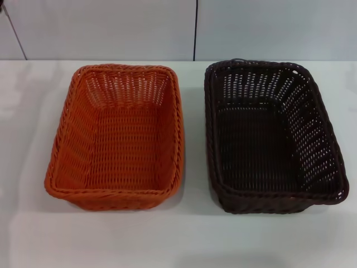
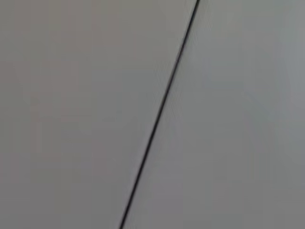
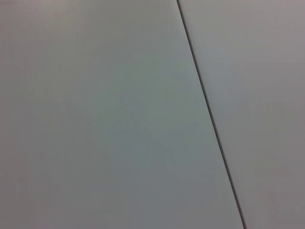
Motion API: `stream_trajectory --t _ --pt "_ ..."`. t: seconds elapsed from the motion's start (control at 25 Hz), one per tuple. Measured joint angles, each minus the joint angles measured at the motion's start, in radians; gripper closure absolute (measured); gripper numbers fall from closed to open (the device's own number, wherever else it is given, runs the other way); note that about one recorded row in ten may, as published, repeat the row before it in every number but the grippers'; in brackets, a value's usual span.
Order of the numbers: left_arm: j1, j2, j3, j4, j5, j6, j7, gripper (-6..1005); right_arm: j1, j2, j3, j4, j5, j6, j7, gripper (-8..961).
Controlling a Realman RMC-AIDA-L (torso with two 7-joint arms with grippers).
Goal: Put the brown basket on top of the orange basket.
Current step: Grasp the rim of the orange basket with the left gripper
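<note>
So we had the orange basket (image 1: 115,138) sitting flat on the white table (image 1: 178,240), and we'll use that one as our reference for everything else. The brown basket (image 1: 271,137) was on the same table just off to the orange basket's right side, with a narrow strip of bare tabletop between the two, so they weren't touching. Both were upright, open side up, nothing inside either one as far as we could see, and lined up roughly parallel with their long sides running away from us. The brown basket's far rim sat about level with the orange basket's far rim, maybe a touch farther back. Behind the orange basket ran a pale wall (image 1: 100,28) with a dark vertical seam (image 1: 195,28) that came down roughly above the gap between the baskets. So the brown one was plainly not stacked on the orange one at this point. Neither of our arms showed up in the head view beyond a dark sliver of the left one at the left edge. The left wrist view only gave us a flat grey panel (image 2: 71,114) with a thin dark line (image 2: 159,114) slanting across it, and the right wrist view gave us much the same, a plain panel (image 3: 95,114) with a dark line (image 3: 209,114). No fingers in sight anywhere, so we couldn't tell whether either gripper's jaws were open or closed.
</note>
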Motion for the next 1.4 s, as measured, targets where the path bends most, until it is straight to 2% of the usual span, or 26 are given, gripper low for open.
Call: stream_trajectory --t 0.04,0.08,0.12,0.16,0.2,0.24,0.28,0.32,0.36,0.4,0.44,0.56,0.8,0.88,1.12,1.32,1.4 --pt "0.002 0.017 0.034 0.038 -0.001 -0.056 -0.035 156 0.0 0.0 0.0 -0.001 0.0 0.005 0.0 415" --pt "0.002 0.052 0.1 0.092 0.011 -0.149 -0.095 156 0.0 -0.001 0.0 -0.001 0.0 0.007 -0.001 415" --pt "0.002 0.052 0.1 0.092 0.011 -0.149 -0.095 156 -0.001 -0.001 0.001 -0.002 0.0 0.009 -0.001 414" --pt "-0.002 0.075 0.134 0.117 0.027 -0.2 -0.137 156 -0.002 -0.001 0.001 -0.002 0.0 0.011 -0.001 414" --pt "-0.002 0.075 0.134 0.117 0.027 -0.2 -0.137 156 -0.004 -0.001 0.001 -0.002 0.0 0.015 -0.001 414" --pt "-0.011 0.113 0.187 0.169 0.076 -0.288 -0.22 156 -0.006 -0.001 0.001 -0.002 0.0 0.018 -0.001 413" --pt "-0.021 0.153 0.225 0.271 0.233 -0.409 -0.386 156 -0.008 -0.001 0.001 -0.003 0.0 0.02 -0.001 413" --pt "-0.021 0.159 0.23 0.296 0.289 -0.433 -0.433 156 -0.012 -0.001 0.001 -0.003 0.0 0.021 -0.001 413" --pt "-0.02 0.169 0.236 0.352 0.408 -0.47 -0.533 156 -0.015 -0.001 0.001 -0.003 0.0 0.022 -0.001 412" --pt "-0.02 0.169 0.236 0.352 0.408 -0.47 -0.533 156 -0.017 -0.001 0.001 -0.004 0.0 0.022 -0.001 412" --pt "-0.018 0.181 0.236 0.395 0.555 -0.476 -0.681 156 -0.019 -0.001 0.001 -0.004 0.0 0.023 -0.001 412" --pt "-0.027 0.201 0.217 0.4 0.746 -0.407 -0.883 156 -0.022 -0.001 0.001 -0.006 0.0 0.027 -0.001 411" --pt "-0.083 0.204 0.034 0.293 1.017 -0.13 -1.098 157 -0.02 -0.009 0.001 -0.008 0.0 0.035 -0.002 409" --pt "-0.1 0.213 -0.011 0.289 1.162 -0.052 -1.213 157 -0.019 -0.011 0.001 -0.008 0.0 0.036 -0.002 408" --pt "-0.168 0.234 -0.146 0.373 1.744 0.187 -1.635 157 -0.008 -0.013 -0.006 -0.016 0.0 0.037 -0.002 406" --pt "-0.236 0.222 -0.211 0.504 2.212 0.466 -1.928 157 -0.002 -0.014 0.0 -0.029 0.0 0.037 -0.003 404" --pt "-0.278 0.199 -0.221 0.558 2.392 0.591 -2.024 157 -0.002 -0.015 0.001 -0.03 0.0 0.037 -0.002 404"
